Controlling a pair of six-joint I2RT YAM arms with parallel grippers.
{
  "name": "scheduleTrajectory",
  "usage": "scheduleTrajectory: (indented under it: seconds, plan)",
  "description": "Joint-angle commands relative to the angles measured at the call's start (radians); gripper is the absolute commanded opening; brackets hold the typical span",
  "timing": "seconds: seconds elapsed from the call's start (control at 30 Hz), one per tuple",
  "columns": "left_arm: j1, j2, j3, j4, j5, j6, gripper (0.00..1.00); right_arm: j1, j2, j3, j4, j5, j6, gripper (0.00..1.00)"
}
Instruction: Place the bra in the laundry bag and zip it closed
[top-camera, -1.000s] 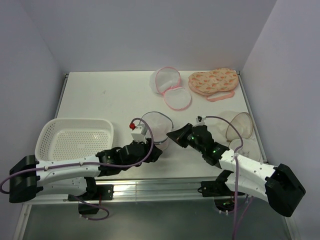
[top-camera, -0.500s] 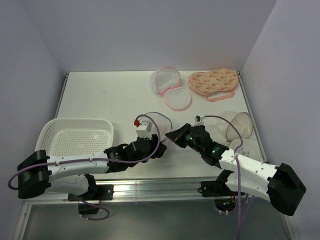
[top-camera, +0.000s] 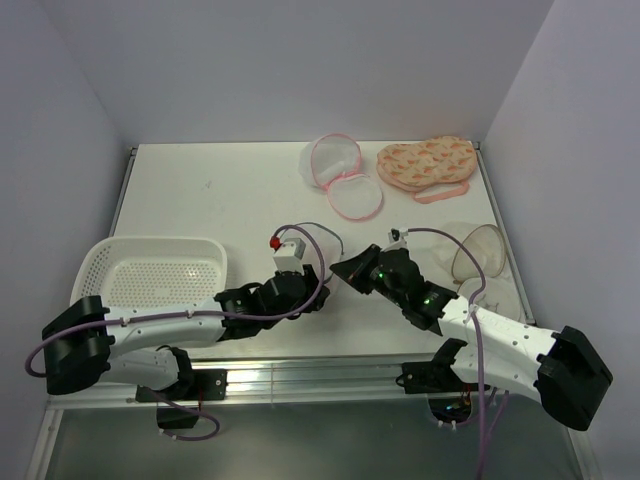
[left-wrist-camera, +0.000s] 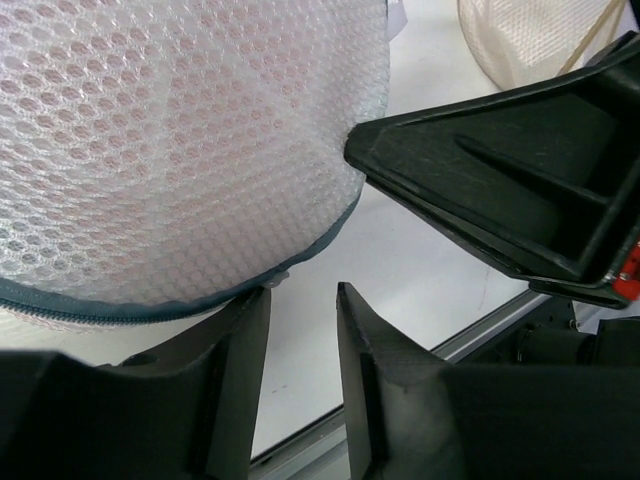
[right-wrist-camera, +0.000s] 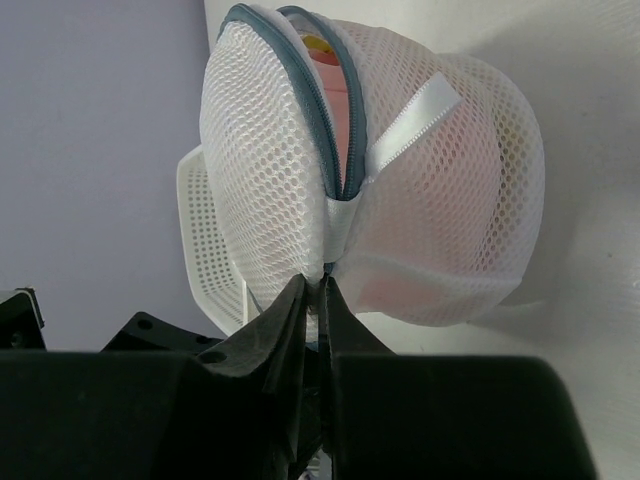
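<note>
The laundry bag (top-camera: 322, 243), a white mesh dome with a grey zip rim, stands between my two grippers near the table's front. Pink fabric of the bra (right-wrist-camera: 455, 190) shows through the mesh. In the right wrist view the grey zip (right-wrist-camera: 325, 110) gapes at the top and patterned fabric shows in the gap. My right gripper (right-wrist-camera: 320, 285) is shut on the bag's mesh seam below a white ribbon tab (right-wrist-camera: 412, 120). My left gripper (left-wrist-camera: 303, 290) is open just under the bag's zip rim (left-wrist-camera: 150, 310). A small zip tab (left-wrist-camera: 272, 283) sits at its left fingertip, with nothing between the fingers.
A white perforated basket (top-camera: 150, 272) stands at the front left. At the back lie a pink-rimmed mesh bag (top-camera: 340, 175) and a peach patterned padded piece (top-camera: 425, 163). Beige see-through mesh cups (top-camera: 485, 255) lie by the right edge. The right gripper's black body (left-wrist-camera: 500, 180) is close beside the left one.
My left arm has reached to the right, bringing its gripper up against the bag's near rim, and its jaws have narrowed a little. The right gripper keeps its hold.
</note>
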Motion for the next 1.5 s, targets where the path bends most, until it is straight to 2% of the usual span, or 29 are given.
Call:
scheduleTrajectory:
  seconds: [0.0, 0.4, 0.6, 0.8, 1.2, 1.47]
  plan:
    - [0.011, 0.010, 0.049, 0.009, -0.011, -0.005, 0.38, 0.017, -0.009, 0.056, 0.005, 0.017, -0.015, 0.00]
    - [0.022, 0.007, 0.041, -0.008, -0.029, -0.012, 0.25, 0.029, 0.005, 0.053, 0.009, 0.027, -0.013, 0.00]
    - [0.022, -0.046, 0.010, -0.020, -0.034, -0.026, 0.08, 0.027, 0.008, 0.048, 0.005, 0.041, -0.013, 0.00]
    - [0.020, -0.135, -0.042, -0.066, -0.041, -0.050, 0.00, 0.029, 0.015, 0.053, -0.001, 0.054, -0.018, 0.00]
    - [0.019, -0.266, -0.132, -0.091, -0.027, -0.063, 0.00, 0.027, 0.038, 0.054, 0.002, 0.061, -0.018, 0.00]
    - [0.040, -0.313, -0.160, -0.178, -0.084, -0.081, 0.00, 0.027, 0.020, 0.060, -0.035, 0.070, -0.043, 0.00]
